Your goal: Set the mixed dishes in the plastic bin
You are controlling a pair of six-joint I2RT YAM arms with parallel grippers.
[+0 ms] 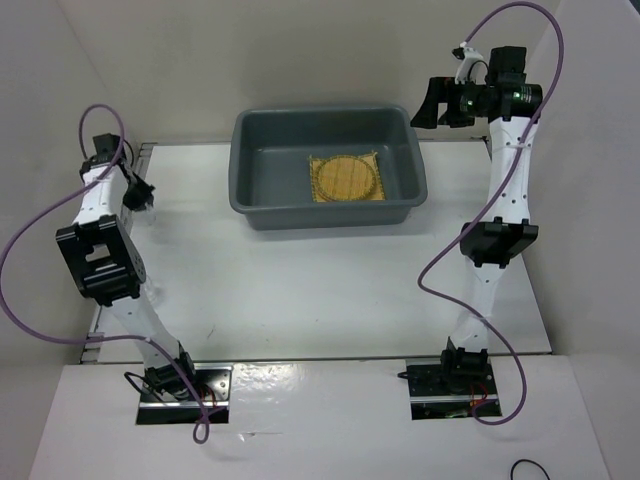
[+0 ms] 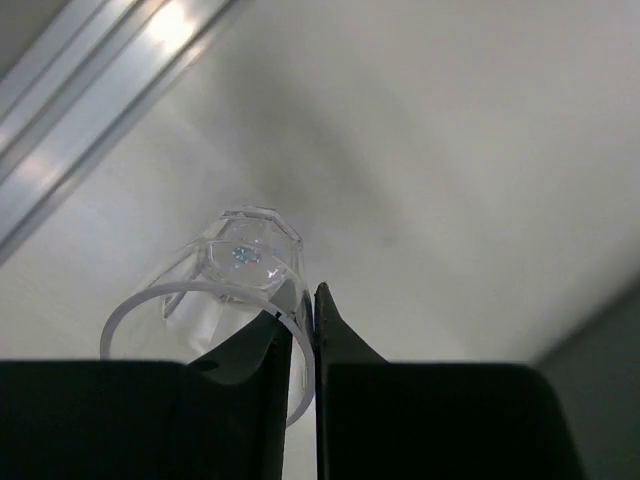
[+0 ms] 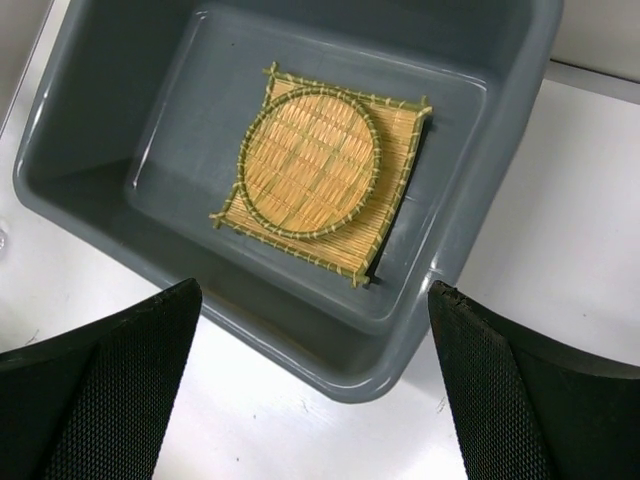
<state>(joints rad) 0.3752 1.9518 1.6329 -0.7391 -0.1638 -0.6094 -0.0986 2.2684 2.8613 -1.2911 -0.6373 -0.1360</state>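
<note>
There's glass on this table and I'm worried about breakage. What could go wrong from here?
1. The left fingers pinch only the thin wall of the clear glass cup at its rim; smooth glass may slip or swing on lifting.
2. The cup is close to the metal rail along the table side; if dropped, it could roll off.
3. The bin has tall walls; a low carry could knock glass against its rim.

The rim of the glass cup (image 2: 240,265) sat hidden at five o'clock behind the left gripper (image 2: 303,310), and the woven disc (image 3: 310,160) covered the middle of the mat (image 3: 392,120).
</note>
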